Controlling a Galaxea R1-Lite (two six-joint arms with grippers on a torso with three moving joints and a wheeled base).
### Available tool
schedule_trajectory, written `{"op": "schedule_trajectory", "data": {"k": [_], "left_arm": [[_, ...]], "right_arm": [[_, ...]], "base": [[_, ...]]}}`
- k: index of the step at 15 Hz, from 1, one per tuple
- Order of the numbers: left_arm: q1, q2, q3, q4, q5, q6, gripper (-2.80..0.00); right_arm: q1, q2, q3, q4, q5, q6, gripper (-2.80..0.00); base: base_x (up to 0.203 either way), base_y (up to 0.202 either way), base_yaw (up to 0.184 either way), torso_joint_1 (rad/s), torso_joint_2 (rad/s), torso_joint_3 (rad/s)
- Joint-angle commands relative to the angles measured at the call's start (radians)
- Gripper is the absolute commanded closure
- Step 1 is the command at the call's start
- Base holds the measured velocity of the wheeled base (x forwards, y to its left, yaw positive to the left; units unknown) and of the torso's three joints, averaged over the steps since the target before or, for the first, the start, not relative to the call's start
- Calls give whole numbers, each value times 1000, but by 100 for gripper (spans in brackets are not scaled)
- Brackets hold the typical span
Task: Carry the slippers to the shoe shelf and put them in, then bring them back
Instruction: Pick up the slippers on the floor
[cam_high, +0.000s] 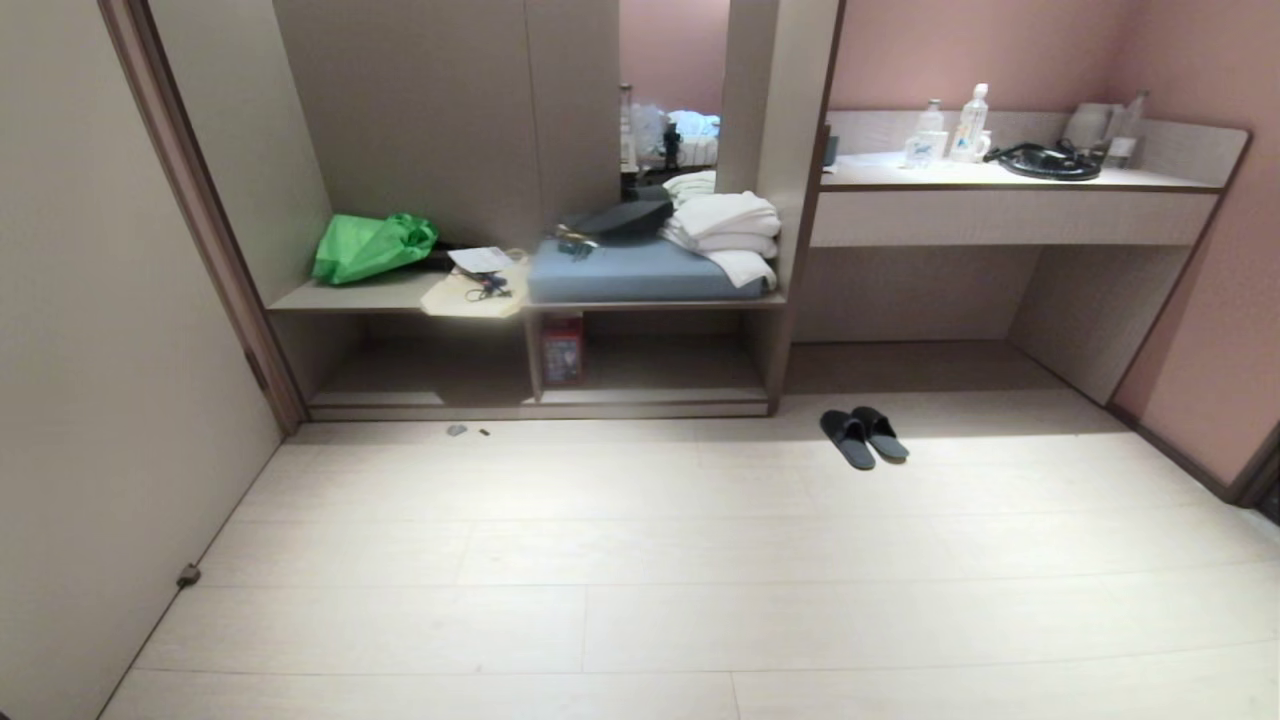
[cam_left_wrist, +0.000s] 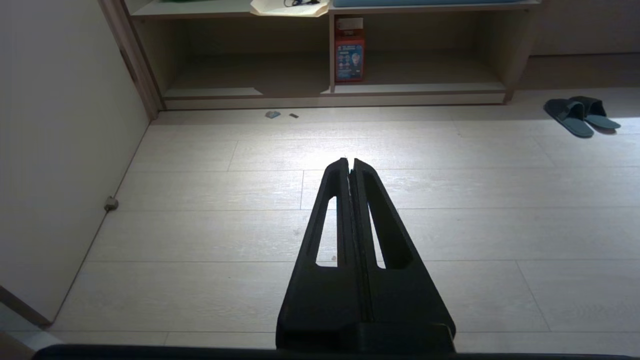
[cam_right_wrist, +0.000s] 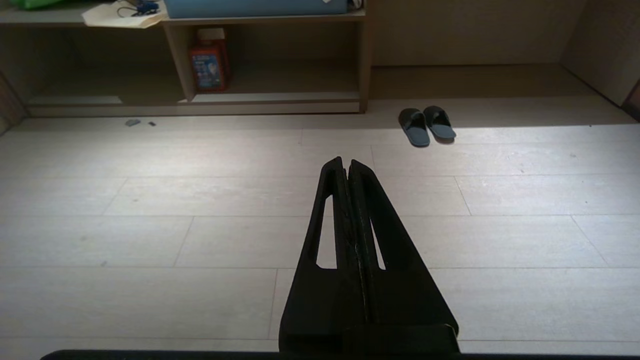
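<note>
A red printed box (cam_high: 562, 349) is seen inside the low taupe laminate shoe shelf (cam_high: 540, 398); the dark grey-blue fabric slippers (cam_high: 864, 436) are laid side by side on the pale plank floor just right of it. The left gripper (cam_left_wrist: 349, 161) and right gripper (cam_right_wrist: 346, 160) are held above bare floor, well short of the shelf, jaws pressed together, empty.

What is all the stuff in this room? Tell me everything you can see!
slippers: two, dark grey-blue, side by side on the floor right of the shelf unit
shoe shelf: one, taupe, low cubby at floor level
red box: one, red, standing inside the cubby by the divider
green bag: one, bright green, on the bench top's left end
blue cushion: one, grey-blue, on the bench
towels: a stack, white, on the cushion's right end
bottles: several, clear, on the desk counter
left gripper: one, black, shut, above the floor
right gripper: one, black, shut, above the floor
</note>
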Motion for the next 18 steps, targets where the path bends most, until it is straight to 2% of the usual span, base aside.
{"op": "schedule_trajectory", "data": {"k": [1,8,18], "left_arm": [[0,1,0,0,0,-1,0],[0,1,0,-1,0,-1,0],[0,1,0,-1,0,1,0]], "right_arm": [[0,0,0,0,0,0,0],[-1,0,0,0,0,0,0],[-1,0,0,0,0,0,0]], "base": [[0,0,0,0,0,0],[11,0,-1,1,0,1],[193,0,-1,4,3,2]]}}
